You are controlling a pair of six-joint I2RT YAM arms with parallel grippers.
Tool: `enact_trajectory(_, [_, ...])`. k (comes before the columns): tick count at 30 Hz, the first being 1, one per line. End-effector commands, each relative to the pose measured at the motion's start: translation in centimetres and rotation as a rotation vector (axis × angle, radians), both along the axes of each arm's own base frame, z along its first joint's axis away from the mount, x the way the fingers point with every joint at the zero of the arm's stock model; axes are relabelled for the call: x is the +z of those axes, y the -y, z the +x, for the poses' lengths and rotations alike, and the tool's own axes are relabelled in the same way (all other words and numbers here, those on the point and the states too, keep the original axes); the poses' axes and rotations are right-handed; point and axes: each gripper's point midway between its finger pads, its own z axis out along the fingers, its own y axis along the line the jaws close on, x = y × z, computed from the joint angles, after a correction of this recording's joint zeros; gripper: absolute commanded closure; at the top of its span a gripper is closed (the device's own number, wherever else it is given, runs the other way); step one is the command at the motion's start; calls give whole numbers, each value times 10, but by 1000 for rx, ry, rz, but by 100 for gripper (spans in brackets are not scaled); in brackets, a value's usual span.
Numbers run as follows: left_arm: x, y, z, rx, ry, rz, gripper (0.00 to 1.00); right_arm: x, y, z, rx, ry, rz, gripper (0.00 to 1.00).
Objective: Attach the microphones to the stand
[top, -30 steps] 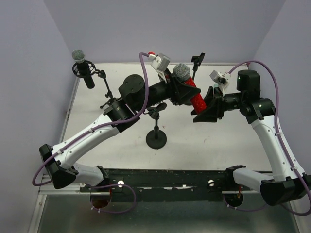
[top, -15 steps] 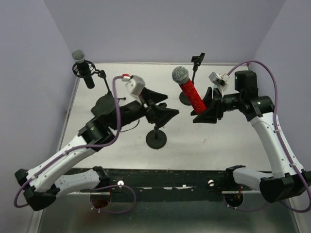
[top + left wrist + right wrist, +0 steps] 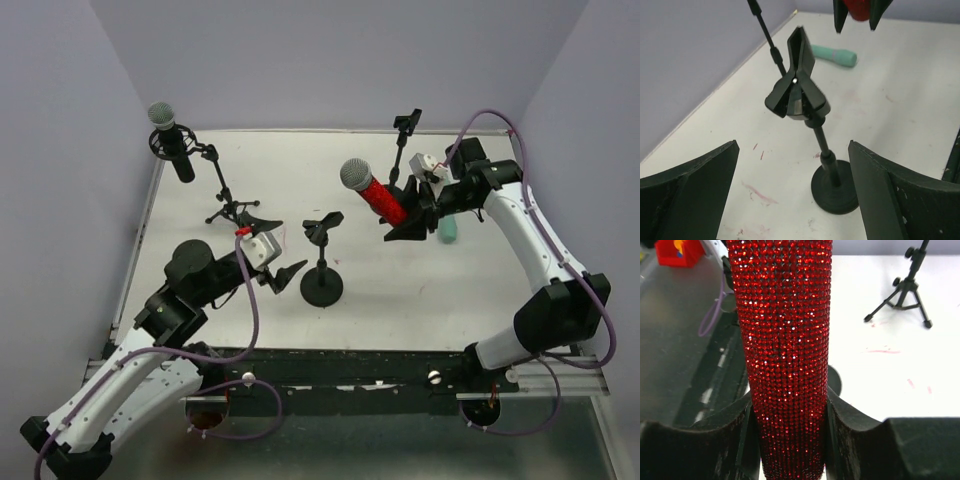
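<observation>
My right gripper (image 3: pixel 408 216) (image 3: pixel 788 407) is shut on the lower body of the red glitter microphone (image 3: pixel 380 199) (image 3: pixel 785 325), holding it in the air over the back right of the table, silver head tilted up and to the left. The black microphone (image 3: pixel 168 135) sits in the mount of the tripod stand (image 3: pixel 228 205) at the back left. A mint-green microphone (image 3: pixel 449 230) (image 3: pixel 835 55) lies on the table by the right gripper. The round-based stand (image 3: pixel 322 285) (image 3: pixel 832 187) carries an empty clip (image 3: pixel 797 90). My left gripper (image 3: pixel 285 275) (image 3: pixel 792 147) is open, near and left of that stand.
A third thin stand (image 3: pixel 404 135) rises at the back behind the red microphone, its base hidden. Purple walls close the table on three sides. The black rail (image 3: pixel 330 368) with the arm bases runs along the near edge.
The left gripper let go of the red microphone, opened wide and drew back to the near left. The right gripper carried the red microphone a little left and tilted it further.
</observation>
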Motion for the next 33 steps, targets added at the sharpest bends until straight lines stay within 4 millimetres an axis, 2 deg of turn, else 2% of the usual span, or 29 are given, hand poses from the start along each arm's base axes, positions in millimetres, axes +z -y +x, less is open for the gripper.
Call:
enact_trajectory(1, [4,11,15,-71,107,1,2,5,-7,-1,80,118,62,100])
enact_trajectory(5, [10,24,15,-137,127,-53,3,-8,-17,5,119,127,52,100])
enact_trajectory(14, [-2,43,22,-201,71,-87,6,-15,-22,10,126,93,59,100])
enact_trajectory(23, [-13,44,26,-204,43,-80,23,-18,-24,19,126,78,42,100])
enact_trajectory(24, [-13,45,25,-210,43,-83,26,-19,-25,20,129,77,37,100])
enact_trajectory(29, [-12,47,21,-237,36,-87,53,-23,-27,24,133,78,27,99])
enact_trajectory(30, [-13,48,21,-240,31,-87,60,-24,-27,26,134,76,20,100])
enact_trajectory(31, [-14,47,21,-237,26,-87,73,-25,-28,27,136,77,17,100])
enact_trajectory(32, [-15,47,21,-235,19,-89,78,-25,-29,29,137,79,14,100])
enact_trajectory(33, [-16,46,20,-235,19,-89,78,-26,-30,29,140,77,12,100])
